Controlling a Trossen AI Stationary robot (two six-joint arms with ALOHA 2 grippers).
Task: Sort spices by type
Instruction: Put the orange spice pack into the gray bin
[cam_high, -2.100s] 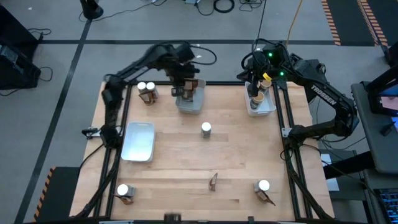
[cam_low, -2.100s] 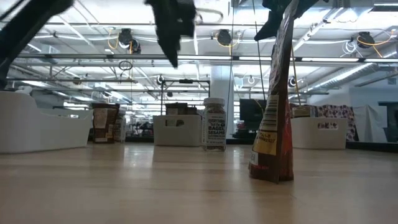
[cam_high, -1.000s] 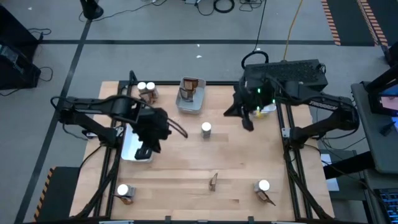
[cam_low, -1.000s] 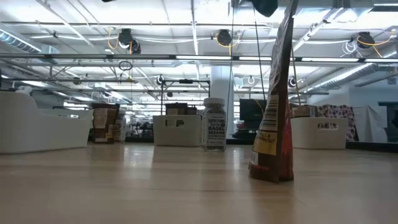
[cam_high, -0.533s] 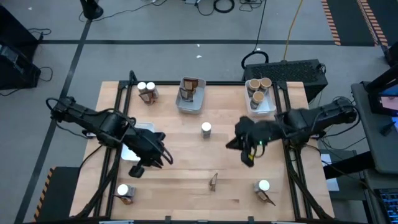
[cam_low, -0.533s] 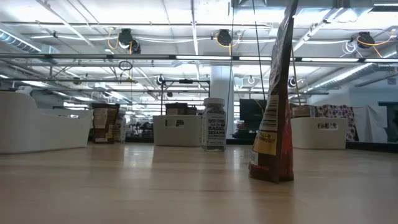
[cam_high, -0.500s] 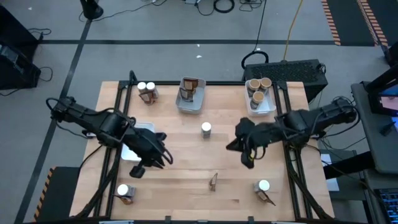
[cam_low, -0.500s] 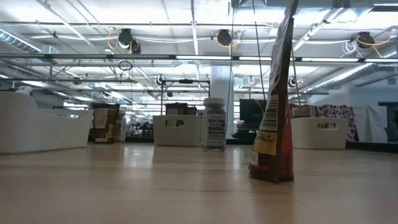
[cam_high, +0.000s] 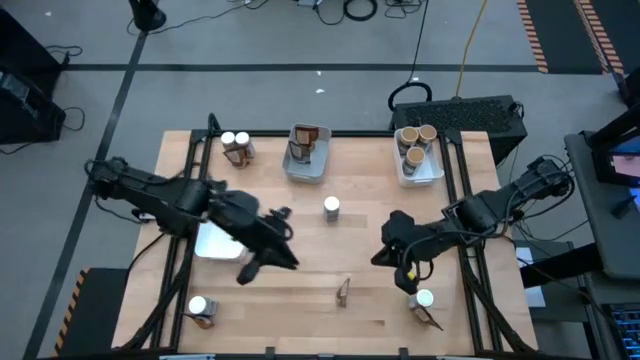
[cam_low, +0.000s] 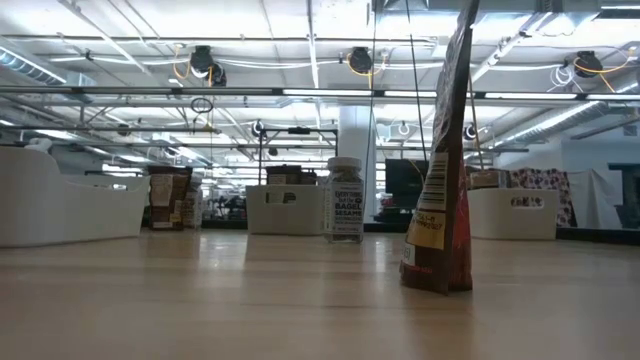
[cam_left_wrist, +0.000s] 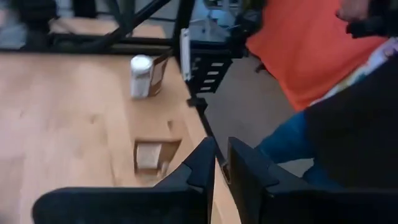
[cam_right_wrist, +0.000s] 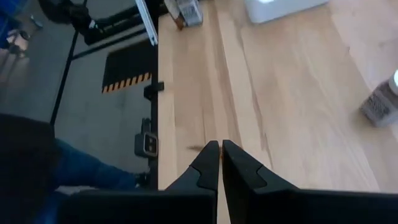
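A brown packet (cam_high: 343, 290) stands on its lower edge near the table's front, large in the low view (cam_low: 440, 180). A white-capped jar (cam_high: 331, 207) stands mid-table. More jars with packets are at the far left (cam_high: 235, 146), near left (cam_high: 198, 306) and near right (cam_high: 424, 298). Tan-topped tubs (cam_high: 415, 140) sit in the far-right white tray (cam_high: 425, 172), and packets (cam_high: 308, 140) sit in the grey tray (cam_high: 305, 172). My left gripper (cam_high: 290, 263) hangs part open and holds nothing, left of the standing packet (cam_left_wrist: 152, 155). My right gripper (cam_high: 385, 255) is shut and holds nothing, above the table's right half.
A white tray (cam_high: 215, 243) lies at the left, half hidden under my left arm. Beyond the table's near edge a person in an orange top (cam_left_wrist: 311, 56) and blue trousers (cam_right_wrist: 81, 168) stands close. Bare wood lies between the middle jar and the standing packet.
My left gripper has gone from above the grey tray toward the near edge, then toward the table's right, and has turned to point at the standing packet. My right gripper has swung from the far right toward the near edge, rolling as it went. No spice has moved.
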